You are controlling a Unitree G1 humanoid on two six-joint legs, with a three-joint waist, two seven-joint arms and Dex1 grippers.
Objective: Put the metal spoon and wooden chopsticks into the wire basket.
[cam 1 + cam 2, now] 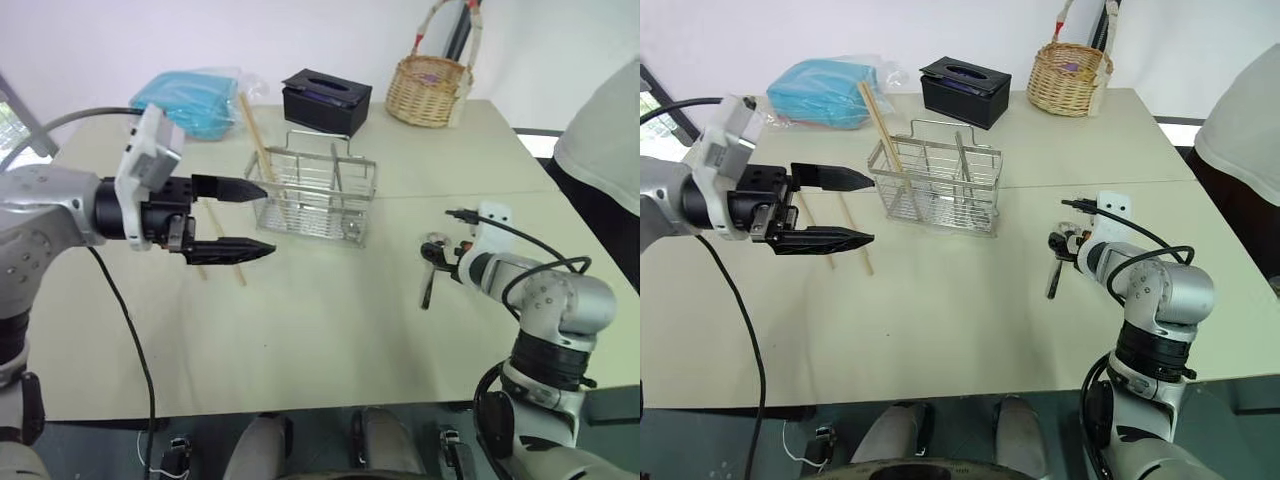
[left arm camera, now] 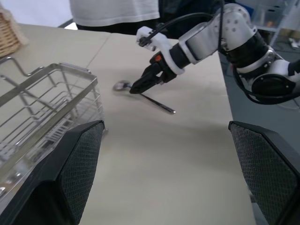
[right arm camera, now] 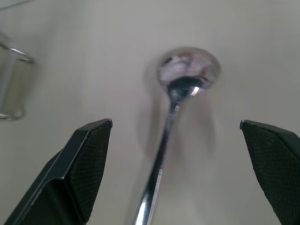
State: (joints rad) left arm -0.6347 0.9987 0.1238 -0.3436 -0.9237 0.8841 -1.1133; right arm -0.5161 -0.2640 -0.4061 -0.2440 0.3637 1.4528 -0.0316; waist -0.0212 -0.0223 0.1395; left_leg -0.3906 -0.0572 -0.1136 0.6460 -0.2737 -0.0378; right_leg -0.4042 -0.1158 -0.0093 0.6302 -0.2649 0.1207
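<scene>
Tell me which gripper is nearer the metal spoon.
Right. The right gripper hangs over the metal spoon, jaws open; the left gripper hovers beside the wire basket.

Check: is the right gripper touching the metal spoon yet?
Apart. In the right wrist view the right gripper stands open, and the metal spoon lies on the table between the fingers with bare table on either side.

Shiny silver spoon (image 3: pixel 180 93) on a pale beige table (image 1: pixel 330 330); chrome wire basket (image 1: pixel 318 195), tan wooden chopsticks (image 1: pixel 257 140), black tissue box (image 1: pixel 326 100), blue bag (image 1: pixel 190 100).
</scene>
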